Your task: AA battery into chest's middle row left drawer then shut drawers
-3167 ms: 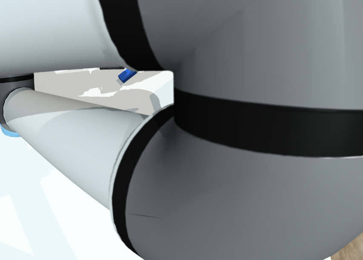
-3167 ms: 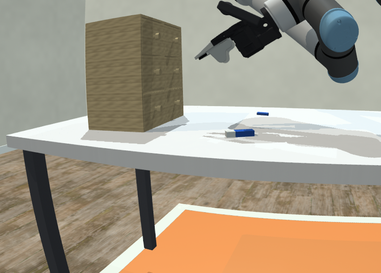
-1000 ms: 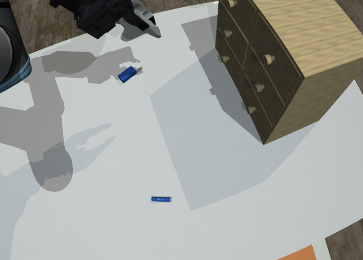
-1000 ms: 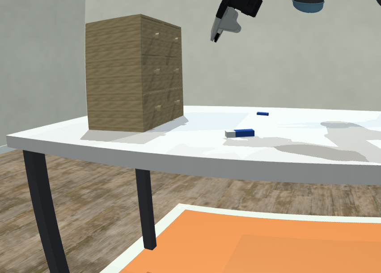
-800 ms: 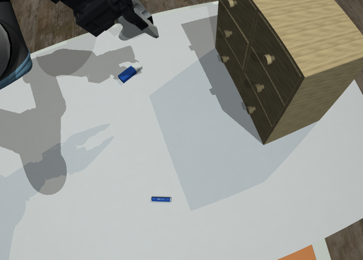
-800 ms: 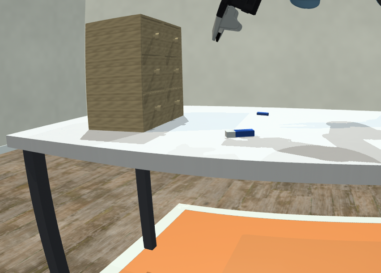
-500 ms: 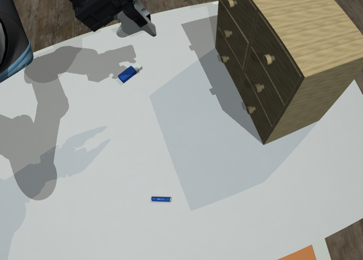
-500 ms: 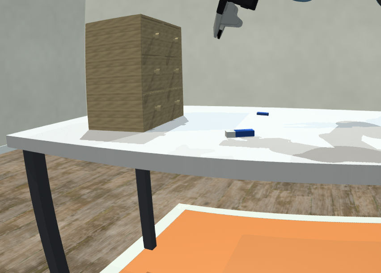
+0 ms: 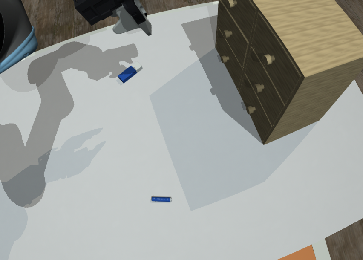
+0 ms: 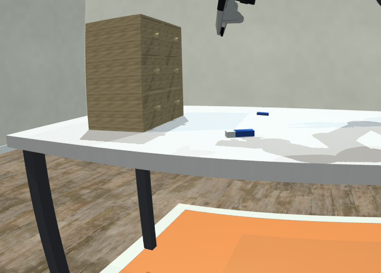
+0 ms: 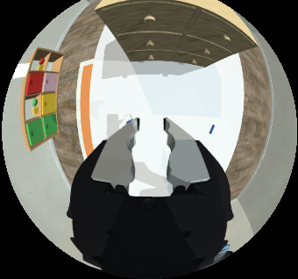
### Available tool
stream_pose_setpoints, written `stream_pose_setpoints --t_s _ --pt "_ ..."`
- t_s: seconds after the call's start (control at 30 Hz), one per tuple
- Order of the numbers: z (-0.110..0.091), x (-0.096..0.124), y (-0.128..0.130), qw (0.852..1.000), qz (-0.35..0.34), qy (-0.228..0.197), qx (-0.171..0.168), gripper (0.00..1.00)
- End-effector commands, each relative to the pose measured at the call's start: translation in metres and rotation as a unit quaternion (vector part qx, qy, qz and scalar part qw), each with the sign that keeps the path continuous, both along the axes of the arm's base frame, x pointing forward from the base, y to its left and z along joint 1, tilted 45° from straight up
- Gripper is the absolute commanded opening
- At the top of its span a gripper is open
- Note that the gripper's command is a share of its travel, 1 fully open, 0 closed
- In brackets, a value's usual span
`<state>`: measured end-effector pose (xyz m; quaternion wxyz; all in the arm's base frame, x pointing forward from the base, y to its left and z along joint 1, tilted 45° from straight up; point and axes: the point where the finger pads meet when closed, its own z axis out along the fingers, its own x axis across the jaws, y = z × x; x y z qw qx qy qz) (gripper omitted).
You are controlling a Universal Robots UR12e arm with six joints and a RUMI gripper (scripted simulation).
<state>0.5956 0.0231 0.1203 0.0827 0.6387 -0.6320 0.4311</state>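
Note:
The blue AA battery (image 9: 161,199) lies on the white table, out in front of the chest; it also shows in the exterior view (image 10: 262,113) and the wrist view (image 11: 212,129). The wooden chest (image 9: 272,44) stands upright with all drawers shut. The knob of its middle-row left drawer (image 9: 226,33) is also seen in the exterior view (image 10: 156,71). My gripper (image 9: 133,30) (image 10: 221,29) hangs high above the table, away from the chest front, at about its top height. Its fingers stand a narrow gap apart with nothing between them.
A blue-and-white eraser (image 9: 130,72) lies on the table below my gripper. The table's edge runs close behind the chest. An orange mat (image 10: 254,241) lies on the floor beside the table. A shelf with coloured boxes (image 11: 41,96) stands far off.

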Motion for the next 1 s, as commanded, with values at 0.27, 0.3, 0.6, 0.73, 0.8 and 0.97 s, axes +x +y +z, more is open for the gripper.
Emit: stream_pose_setpoints --t_s 0.27,0.3,0.6,0.73,0.8,0.97 --pt "0.001 -0.006 0.005 0.999 -0.032 0.036 0.009 0.2" --pt "0.002 -0.006 0.005 0.999 -0.033 0.038 0.009 0.2" --pt "0.003 -0.009 0.007 0.997 -0.046 0.052 0.013 0.2" --pt "0.004 -0.011 0.009 0.997 -0.053 0.06 0.015 0.2" --pt "0.004 -0.012 0.009 0.996 -0.056 0.063 0.015 0.2" --pt "0.005 -0.014 0.01 0.995 -0.063 0.071 0.018 0.2"
